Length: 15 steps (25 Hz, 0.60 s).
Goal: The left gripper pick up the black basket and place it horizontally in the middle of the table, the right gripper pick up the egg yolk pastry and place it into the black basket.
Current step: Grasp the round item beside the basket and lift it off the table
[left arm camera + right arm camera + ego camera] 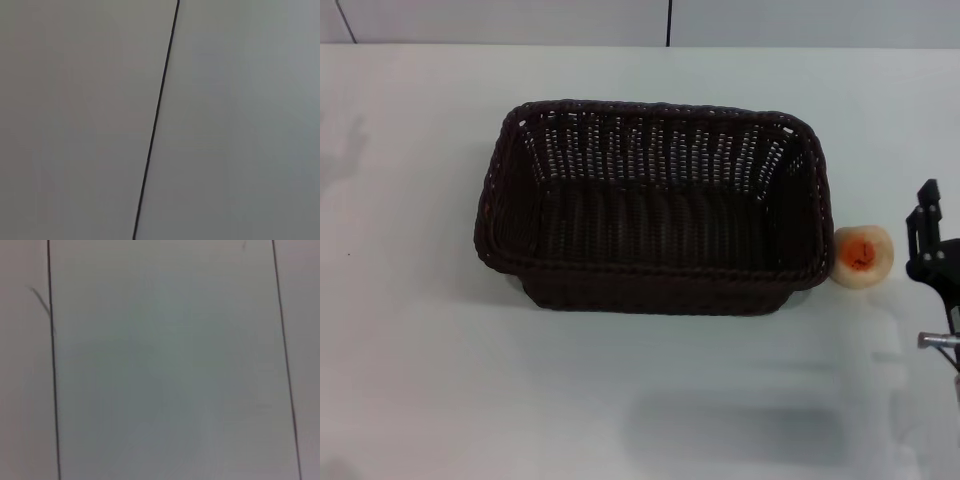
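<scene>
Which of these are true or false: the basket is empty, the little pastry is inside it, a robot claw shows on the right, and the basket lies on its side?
1. The black basket is empty. True.
2. The egg yolk pastry is in the basket. False: it sits on the table, against the basket's right end.
3. The right gripper shows at the right edge. True.
4. The basket lies on its side. False: it stands upright, opening upward.

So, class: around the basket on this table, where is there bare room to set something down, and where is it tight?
Bare table lies left of the black basket, in front of it and behind it. It is tight on the right, where the egg yolk pastry sits against the rim with the right gripper just beyond.
</scene>
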Tool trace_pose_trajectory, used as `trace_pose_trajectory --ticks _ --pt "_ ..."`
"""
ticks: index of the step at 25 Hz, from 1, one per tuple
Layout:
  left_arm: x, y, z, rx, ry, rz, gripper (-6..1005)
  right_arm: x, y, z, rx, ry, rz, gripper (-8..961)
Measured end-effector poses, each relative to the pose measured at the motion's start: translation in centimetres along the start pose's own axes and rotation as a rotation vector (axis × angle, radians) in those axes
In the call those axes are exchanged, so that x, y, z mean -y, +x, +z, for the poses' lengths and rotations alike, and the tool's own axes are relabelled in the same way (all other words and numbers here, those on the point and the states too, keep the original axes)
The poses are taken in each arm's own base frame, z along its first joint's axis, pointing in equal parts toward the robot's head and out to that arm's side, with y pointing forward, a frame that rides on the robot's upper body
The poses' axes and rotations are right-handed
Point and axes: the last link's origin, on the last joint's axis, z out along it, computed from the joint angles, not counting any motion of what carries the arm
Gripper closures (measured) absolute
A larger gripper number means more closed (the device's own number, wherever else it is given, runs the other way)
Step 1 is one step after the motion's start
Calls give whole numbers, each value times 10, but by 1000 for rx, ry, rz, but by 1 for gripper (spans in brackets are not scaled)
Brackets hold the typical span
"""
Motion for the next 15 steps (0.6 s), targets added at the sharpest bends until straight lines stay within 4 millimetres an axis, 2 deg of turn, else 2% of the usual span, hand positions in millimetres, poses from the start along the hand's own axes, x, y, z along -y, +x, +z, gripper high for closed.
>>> trace_pose_trajectory --ticks 15 --pt "6 -12 -15 24 63 61 449 -4 19 4 -119 -61 14 457"
